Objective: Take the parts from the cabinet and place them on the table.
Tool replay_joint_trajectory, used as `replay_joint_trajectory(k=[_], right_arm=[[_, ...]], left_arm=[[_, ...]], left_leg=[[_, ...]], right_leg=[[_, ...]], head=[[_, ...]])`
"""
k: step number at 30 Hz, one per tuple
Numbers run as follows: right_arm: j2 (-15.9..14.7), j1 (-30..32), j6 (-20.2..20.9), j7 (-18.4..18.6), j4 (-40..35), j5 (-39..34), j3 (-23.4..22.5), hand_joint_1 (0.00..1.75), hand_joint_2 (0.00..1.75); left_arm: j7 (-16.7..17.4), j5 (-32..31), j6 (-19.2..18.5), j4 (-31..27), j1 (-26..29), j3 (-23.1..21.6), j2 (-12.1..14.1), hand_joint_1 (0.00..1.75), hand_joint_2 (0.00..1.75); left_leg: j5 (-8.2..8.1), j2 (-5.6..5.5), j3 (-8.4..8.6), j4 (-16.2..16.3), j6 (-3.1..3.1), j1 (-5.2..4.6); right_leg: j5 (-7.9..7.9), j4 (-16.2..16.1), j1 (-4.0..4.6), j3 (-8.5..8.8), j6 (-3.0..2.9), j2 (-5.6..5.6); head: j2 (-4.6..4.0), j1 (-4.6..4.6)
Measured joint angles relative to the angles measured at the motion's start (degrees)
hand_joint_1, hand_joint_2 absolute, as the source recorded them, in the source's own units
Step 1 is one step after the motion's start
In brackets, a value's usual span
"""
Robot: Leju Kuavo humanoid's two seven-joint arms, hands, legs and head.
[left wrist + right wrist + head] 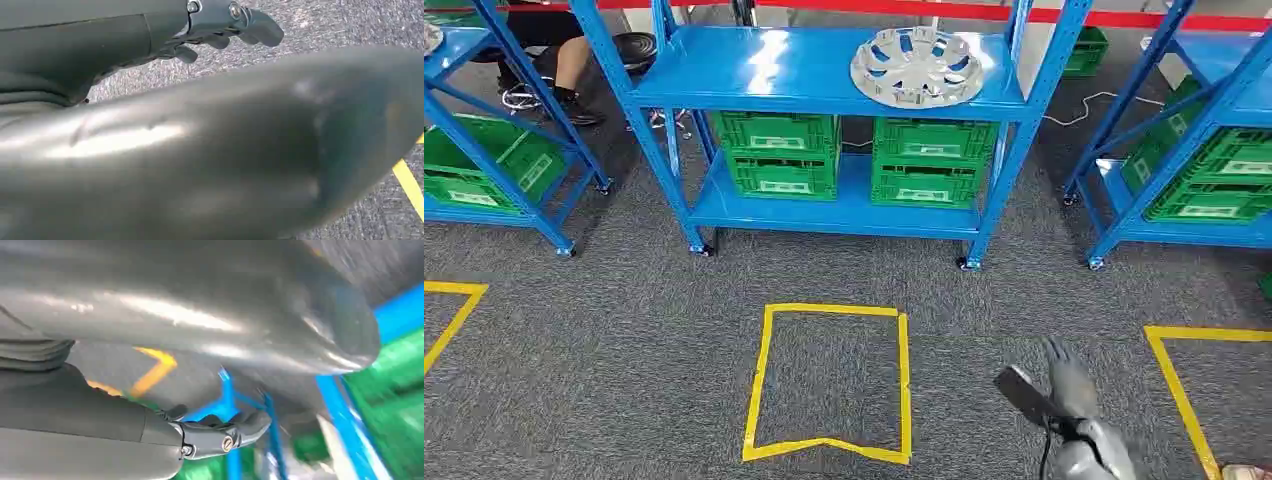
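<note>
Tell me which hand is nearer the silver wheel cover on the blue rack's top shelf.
Right. The right hand is raised low in front of the rack, below and right of the wheel cover, well short of it. The left hand hangs over the carpet beside the robot's body.

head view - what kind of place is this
Probably a warehouse or factory test floor: blue metal shelving racks holding green plastic crates, a silver wheel cover on one shelf, and yellow tape squares marking the grey carpet.

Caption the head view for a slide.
Right hand raised over grey carpet, facing a blue rack holding a silver wheel cover.
</note>
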Motion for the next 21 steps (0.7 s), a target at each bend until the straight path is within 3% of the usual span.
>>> replay_joint_trajectory(k=[12,21], right_arm=[[-6.17,-1.37,4.88,-0.28,-22.73,6.7,9.6,0.0,0.0],[-6.17,-1.37,4.88,-0.28,-22.73,6.7,9.6,0.0,0.0]], left_arm=[[0.52,-3.87,-1.14,0.74,-0.51,2.25,0.0,0.0,0.0],[0.52,-3.87,-1.14,0.74,-0.51,2.25,0.0,0.0,0.0]], left_leg=[[0.02,0.0,0.0,0.02,0.03,0.0],[0.02,0.0,0.0,0.02,0.03,0.0]], right_leg=[[0.03,0.0,0.0,-0.01,0.05,0.0],[0.03,0.0,0.0,-0.01,0.05,0.0]], head=[[0.0,-0.02],[0.0,-0.02]])
